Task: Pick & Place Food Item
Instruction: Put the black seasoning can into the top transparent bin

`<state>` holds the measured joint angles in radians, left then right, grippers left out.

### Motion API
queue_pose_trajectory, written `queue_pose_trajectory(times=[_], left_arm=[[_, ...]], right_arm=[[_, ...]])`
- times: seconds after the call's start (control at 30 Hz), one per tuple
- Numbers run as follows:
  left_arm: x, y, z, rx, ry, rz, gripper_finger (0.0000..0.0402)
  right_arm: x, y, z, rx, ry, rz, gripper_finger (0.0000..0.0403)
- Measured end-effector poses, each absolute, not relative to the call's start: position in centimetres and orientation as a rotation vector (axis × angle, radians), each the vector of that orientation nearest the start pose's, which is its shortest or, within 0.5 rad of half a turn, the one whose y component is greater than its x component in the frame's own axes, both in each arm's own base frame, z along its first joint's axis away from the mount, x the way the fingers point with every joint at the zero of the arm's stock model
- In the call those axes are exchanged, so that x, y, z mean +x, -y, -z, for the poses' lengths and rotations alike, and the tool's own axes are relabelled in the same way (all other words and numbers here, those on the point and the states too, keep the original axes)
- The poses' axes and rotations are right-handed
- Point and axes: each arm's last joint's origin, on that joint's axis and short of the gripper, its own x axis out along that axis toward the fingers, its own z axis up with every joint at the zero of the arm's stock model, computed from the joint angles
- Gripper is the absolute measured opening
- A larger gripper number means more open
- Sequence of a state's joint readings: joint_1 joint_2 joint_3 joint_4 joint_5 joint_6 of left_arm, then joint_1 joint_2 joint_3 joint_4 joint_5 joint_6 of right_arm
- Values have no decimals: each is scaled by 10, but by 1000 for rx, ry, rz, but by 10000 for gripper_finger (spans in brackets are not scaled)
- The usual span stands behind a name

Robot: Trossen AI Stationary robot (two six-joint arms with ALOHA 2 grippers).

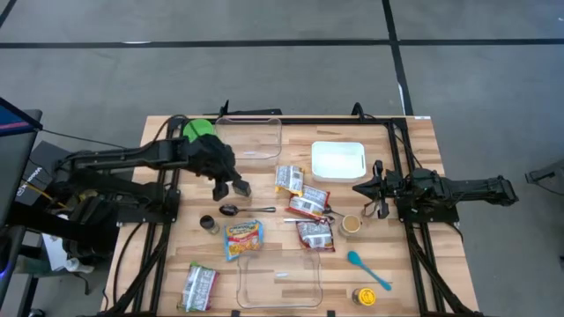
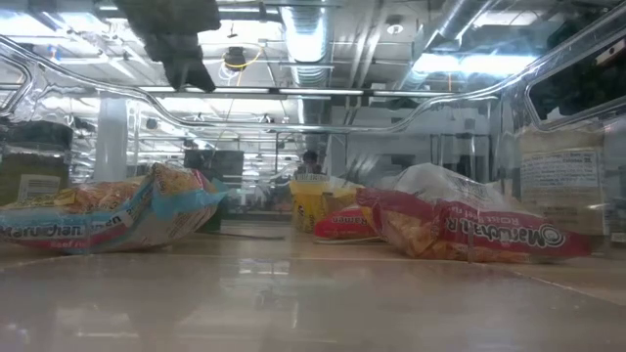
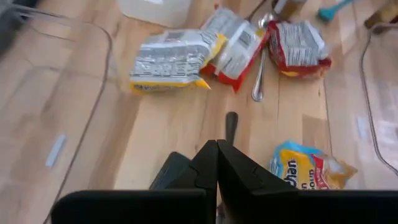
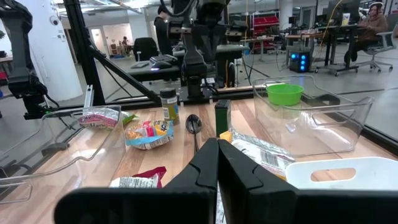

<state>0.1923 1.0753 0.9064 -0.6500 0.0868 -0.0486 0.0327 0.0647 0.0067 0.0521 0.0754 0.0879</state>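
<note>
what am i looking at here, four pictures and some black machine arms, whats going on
These are two dark robot arms at a wooden table, filmed by four cameras at once: one overhead, one at table height, one on each wrist. From above, the left gripper hangs over a metal spoon; the right gripper waits beside a white rectangular tub. Both are shut and hold nothing. On the table lie several crinkly noodle packets, two clear plastic bins, a green bowl and a teal spoon.
</note>
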Motion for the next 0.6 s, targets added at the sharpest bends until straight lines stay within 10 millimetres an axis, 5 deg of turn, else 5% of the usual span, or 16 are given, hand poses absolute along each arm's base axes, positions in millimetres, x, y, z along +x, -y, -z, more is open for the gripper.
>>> queue_pose_trajectory(times=[0.4,0.6], left_arm=[[230,-23,-261,251,-1006,161,0],[230,-23,-255,256,-1051,171,0]], right_arm=[[101,-1,-165,87,-15,44,0],[101,-1,-164,86,-19,45,0]])
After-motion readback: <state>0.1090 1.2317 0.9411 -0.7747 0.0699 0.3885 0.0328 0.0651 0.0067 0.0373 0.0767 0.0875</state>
